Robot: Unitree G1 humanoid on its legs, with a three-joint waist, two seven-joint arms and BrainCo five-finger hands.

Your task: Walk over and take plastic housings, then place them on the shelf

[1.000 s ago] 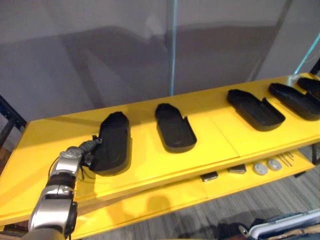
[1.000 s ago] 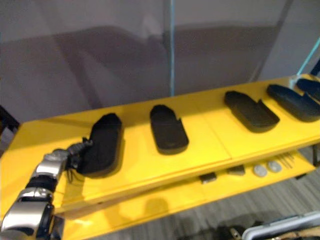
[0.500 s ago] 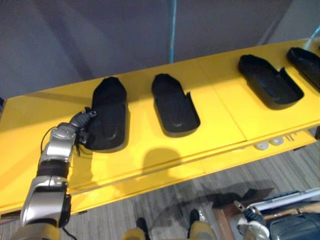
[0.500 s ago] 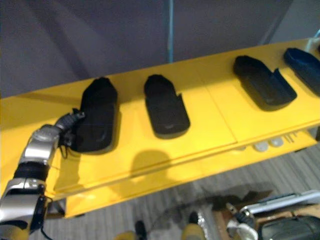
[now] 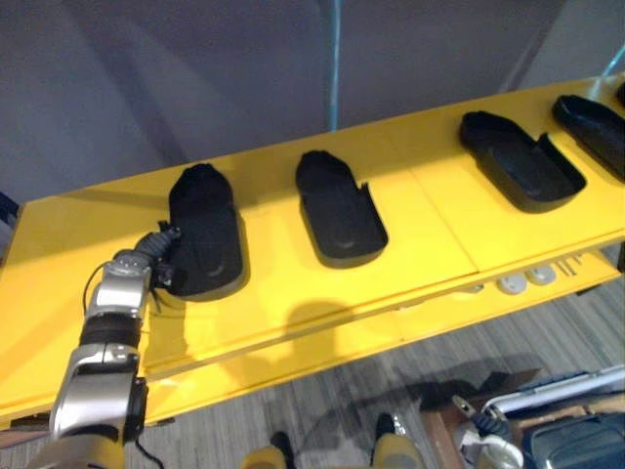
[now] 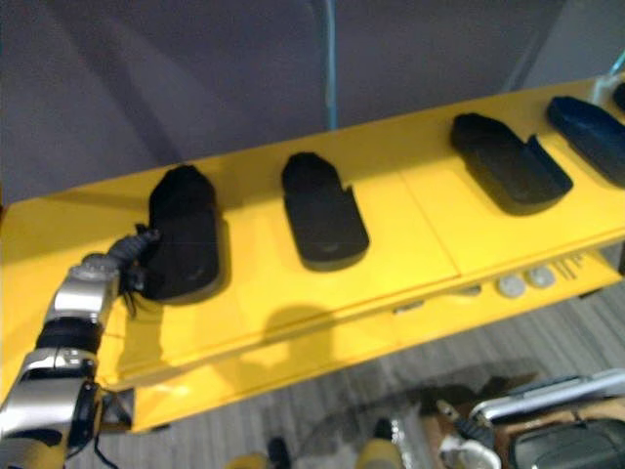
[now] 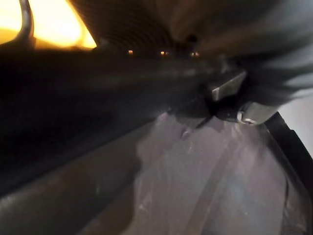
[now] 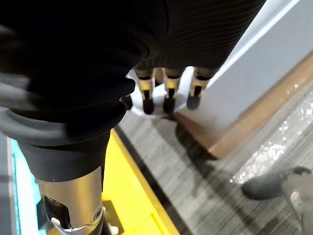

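Note:
Several black plastic housings lie in a row on the yellow top shelf [image 5: 430,244]. My left hand [image 5: 156,259] is at the near left edge of the leftmost housing [image 5: 207,230], its dark fingers curled against that edge. The housing rests flat on the shelf and looms dark in the left wrist view [image 7: 98,112]. Other housings [image 5: 339,207] [image 5: 520,159] [image 5: 591,119] lie further right, hollow side up. My right hand [image 8: 166,93] hangs low beside me over the floor, fingers straight, holding nothing; it also appears at the lower right [image 5: 485,451].
A lower yellow shelf [image 5: 322,347] juts out below, with two round discs [image 5: 522,281] and small parts at its right end. A container [image 5: 576,430] stands on the grey floor at the lower right. A grey wall runs behind the shelf.
The camera has tipped down and shifted, so the shelf sits differently in the picture. My left hand stays at the leftmost housing's edge; that housing has turned, its far end swinging left, and the others have not moved on the shelf.

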